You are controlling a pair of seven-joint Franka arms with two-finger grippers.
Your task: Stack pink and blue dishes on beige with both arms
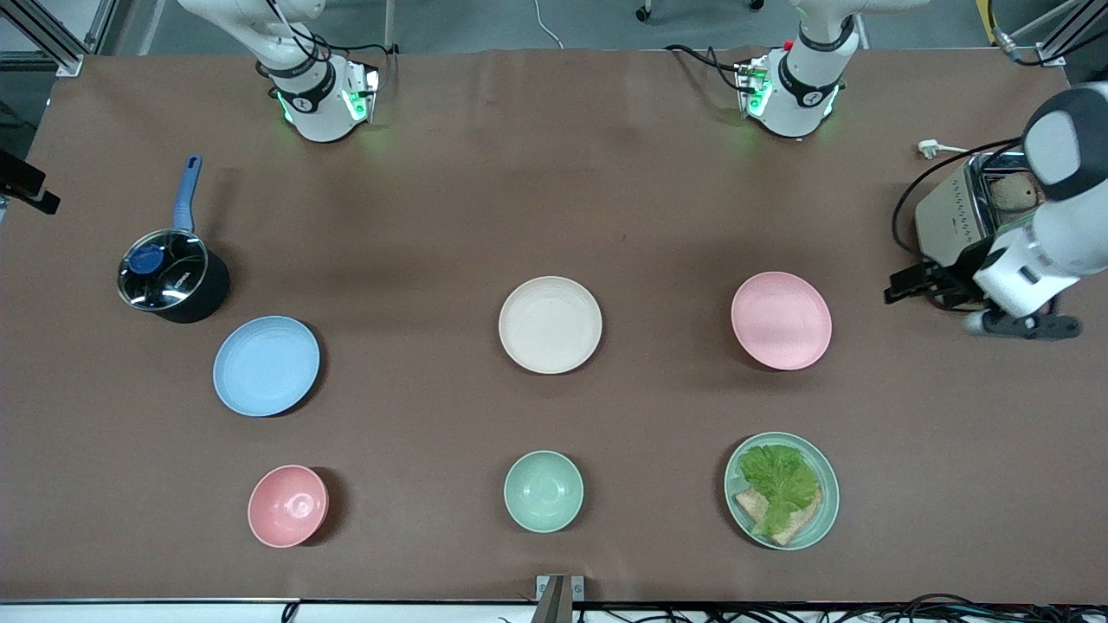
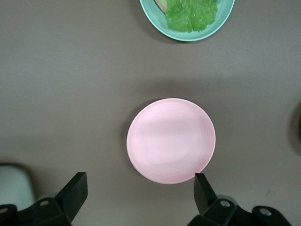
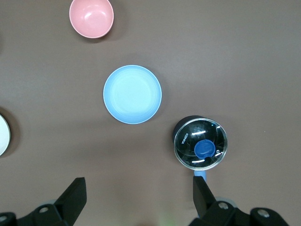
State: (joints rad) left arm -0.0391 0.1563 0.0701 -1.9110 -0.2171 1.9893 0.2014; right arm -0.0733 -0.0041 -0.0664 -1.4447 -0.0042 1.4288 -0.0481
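Bare cloth lay all around beige plate (image 1: 550, 324), pink plate (image 1: 781, 320) stood well apart toward left arm's end, blue plate (image 1: 267, 365) toward right arm's, pot (image 1: 173, 281) just beside blue plate.

We are looking at a robotics lab set up to mimic a kitchen. A wide table (image 1: 554, 216) under a plain brown cover carries two white robot arms, their bases (image 1: 322, 104) (image 1: 792, 99) bolted along one edge and lit green. Aluminium frame posts (image 1: 52, 39) stand at the corners, cables (image 1: 866, 610) trail along the table's edge nearest the front camera, and a bare grey floor (image 1: 589, 22) shows past it. The kitchen part is staged: a lidded saucepan (image 1: 173, 281), a toaster (image 1: 961, 212), pastel plates (image 1: 550, 324) and bowls (image 1: 544, 491), one plate (image 1: 782, 491) holding lettuce and toast.
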